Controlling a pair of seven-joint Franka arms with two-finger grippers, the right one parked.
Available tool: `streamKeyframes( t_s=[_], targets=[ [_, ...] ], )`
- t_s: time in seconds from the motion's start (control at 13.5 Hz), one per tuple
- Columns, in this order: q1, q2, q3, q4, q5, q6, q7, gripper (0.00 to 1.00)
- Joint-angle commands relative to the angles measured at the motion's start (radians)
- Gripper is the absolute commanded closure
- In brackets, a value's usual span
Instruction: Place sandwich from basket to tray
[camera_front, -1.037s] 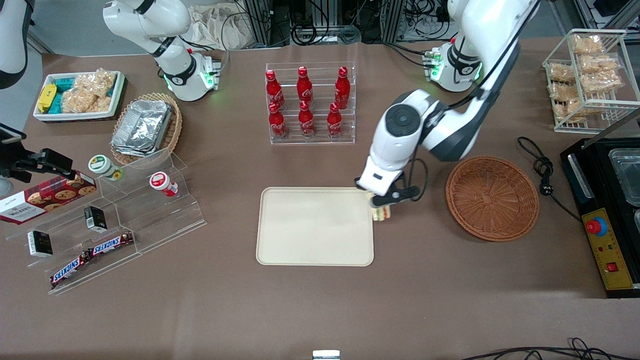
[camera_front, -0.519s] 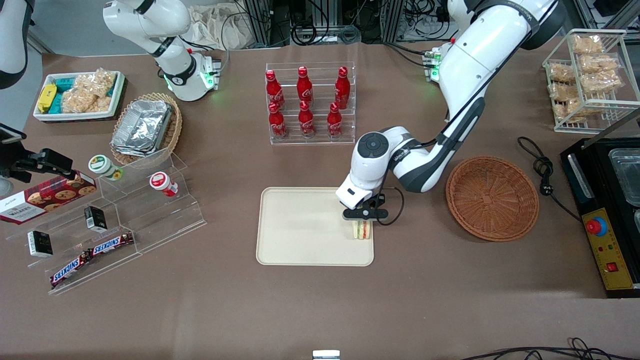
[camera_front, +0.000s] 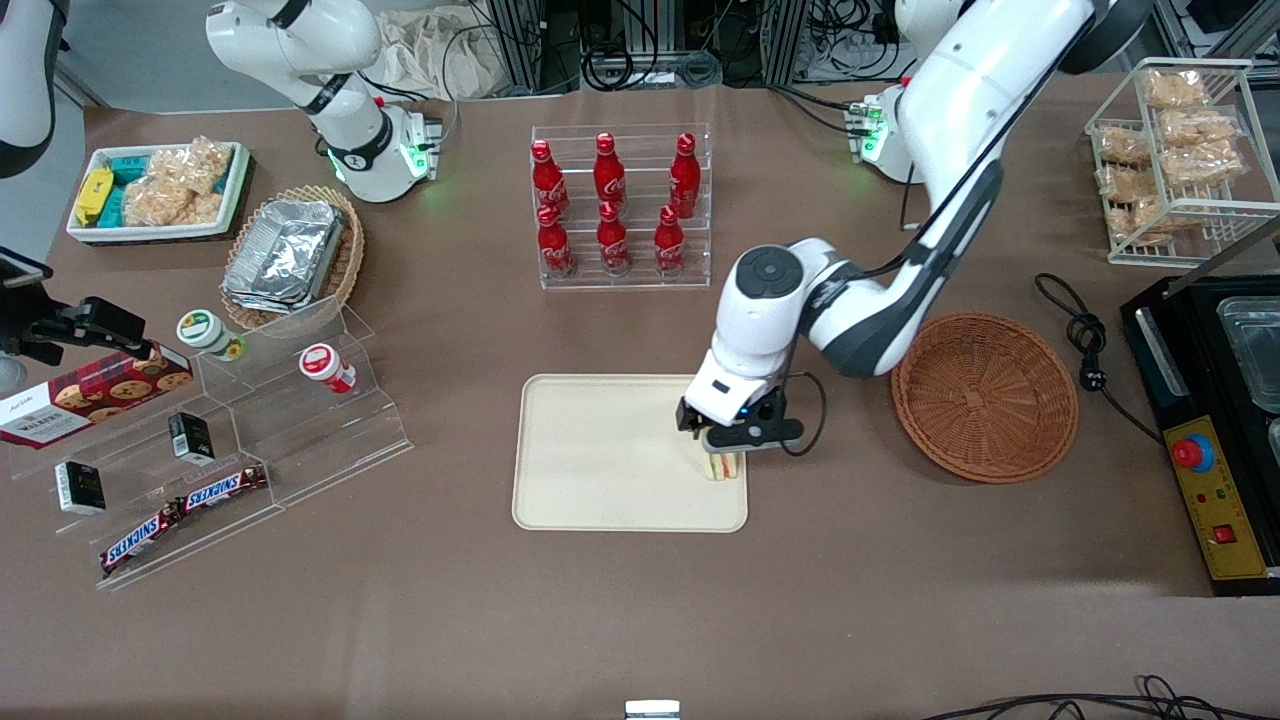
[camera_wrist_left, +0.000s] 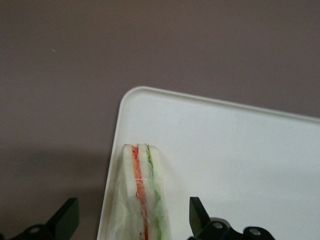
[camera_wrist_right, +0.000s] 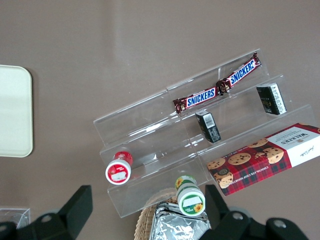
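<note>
A: Sandwich (camera_front: 723, 466) down on the tray (camera_front: 600, 450), just below centre of the front frame. Standing on edge, close to the rim nearest the basket (camera_front: 985, 397). Nothing visible in the basket.

B: Noted. Gripper (camera_front: 722, 445)?

A: Directly above the sandwich, low over the tray. Fingers (camera_wrist_left: 197, 217) spread wide in the wrist view, one each side of the wedge, with a gap showing on both sides. Holding nothing.

B: So placement looks done. Only the withdrawal left, by the look of it.

A: Agreed. Best to lift straight up, with no sideways drift until the fingertips are above the top of the bread. Tall, narrow wedge on a thin edge; probably tips at a light nudge.

B: Wrap a concern?

A: Possibly. Clear film loose around the lower part, could snag on a fingertip. Worth keeping the fingers wide through the rise, not closing early.

B: Rim?

A: Sandwich inside it, but only just. If knocked toward the basket, likely over the rim and onto the desk (camera_front: 640, 620). Slow start to the lift, then away.
</note>
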Motion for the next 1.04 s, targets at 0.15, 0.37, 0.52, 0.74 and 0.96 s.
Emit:
streamKeyframes(
  t_s=[0.15,0.37,0.52,0.74,0.96],
  targets=[
    [0.112,-0.198,-0.005,-0.001,-0.220,-0.173,0.172,0.01],
    [0.189,-0.278,0.001,0.073,-0.347,-0.379,0.296,0.01],
    [0.247,-0.349,0.002,0.078,-0.401,-0.504,0.404,0.01],
    [0.215,-0.492,0.178,0.088,-0.507,-0.770,0.677,0.01],
    [0.164,-0.600,0.288,0.044,-0.504,-0.903,0.811,0.01]
  ],
)
